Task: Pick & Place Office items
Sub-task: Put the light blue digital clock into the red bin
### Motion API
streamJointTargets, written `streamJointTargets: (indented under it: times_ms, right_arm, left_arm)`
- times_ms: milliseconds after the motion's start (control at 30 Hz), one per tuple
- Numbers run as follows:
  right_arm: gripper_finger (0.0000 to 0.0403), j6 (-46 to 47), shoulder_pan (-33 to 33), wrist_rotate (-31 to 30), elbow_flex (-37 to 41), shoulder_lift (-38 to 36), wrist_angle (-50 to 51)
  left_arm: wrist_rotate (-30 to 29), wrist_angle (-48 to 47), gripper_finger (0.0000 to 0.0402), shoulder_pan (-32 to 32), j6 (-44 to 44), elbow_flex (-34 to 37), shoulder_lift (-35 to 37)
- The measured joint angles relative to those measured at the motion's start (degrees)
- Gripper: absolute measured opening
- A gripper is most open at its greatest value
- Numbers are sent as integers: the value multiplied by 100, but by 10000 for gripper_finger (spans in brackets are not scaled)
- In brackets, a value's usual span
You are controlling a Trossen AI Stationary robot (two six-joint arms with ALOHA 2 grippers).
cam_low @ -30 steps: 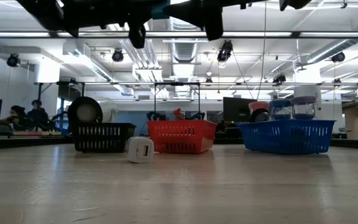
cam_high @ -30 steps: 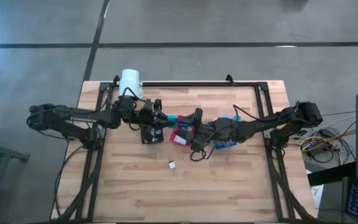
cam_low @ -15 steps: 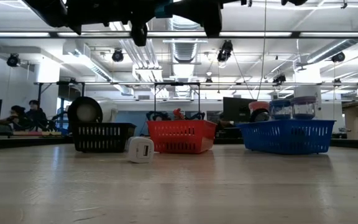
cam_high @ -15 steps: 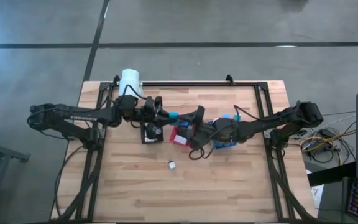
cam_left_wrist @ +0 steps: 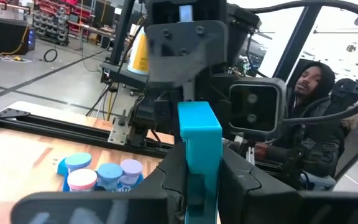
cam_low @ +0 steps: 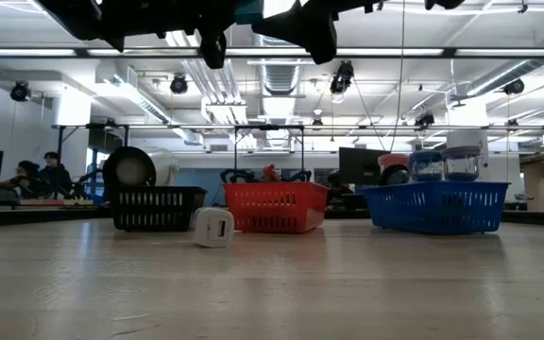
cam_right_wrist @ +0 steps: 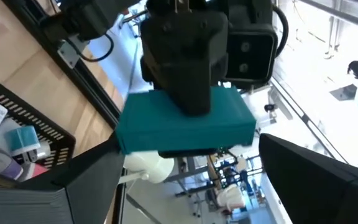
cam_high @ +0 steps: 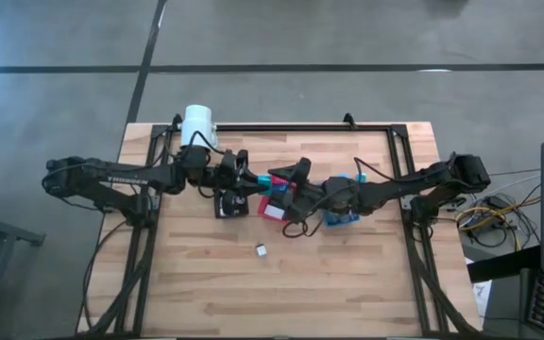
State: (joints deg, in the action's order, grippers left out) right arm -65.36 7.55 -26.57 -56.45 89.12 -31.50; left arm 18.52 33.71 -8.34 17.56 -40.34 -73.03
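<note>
A teal block (cam_high: 264,179) hangs in the air above the trays, in my left gripper (cam_high: 256,179), which reaches in from the table's left. The right wrist view shows this block (cam_right_wrist: 185,127) broadside. My right gripper (cam_high: 286,177) faces it from the right, open, its fingers (cam_right_wrist: 79,186) standing wide on either side of the block without touching it. A small white block (cam_high: 261,249) lies alone on the wood nearer the near edge, also seen in the low view (cam_low: 213,228). Pink and blue round caps (cam_left_wrist: 95,174) sit in the blue tray. My left gripper pinches the teal block between its two fingers at the block's lower part (cam_left_wrist: 196,177). It comes level from the table's left. The block stands out past the fingers toward the right gripper and is lifted clear of the table and trays.
Black tray (cam_high: 227,204), red tray (cam_high: 272,208) and blue tray (cam_high: 343,215) stand in a row mid-table under the grippers. The black tray (cam_right_wrist: 17,146) holds small items. A big white cylinder (cam_high: 197,125) stands at the far left corner. A person (cam_left_wrist: 316,87) sits beyond the table.
My right gripper has turned only slightly and still points at the teal block. My left gripper with the block has stayed in place. The white block on the table has stayed put.
</note>
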Motion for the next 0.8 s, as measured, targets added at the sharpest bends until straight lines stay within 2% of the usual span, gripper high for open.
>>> streamJointTargets:
  times_ms: [533,800]
  right_arm:
    - [363,-78,7,66,7,50,-165]
    - [338,-92,7,90,7,50,-188]
  left_arm:
    - [-46,-37,52,-11,-39,-48,-1]
    - [-50,-39,52,-11,-42,-48,-1]
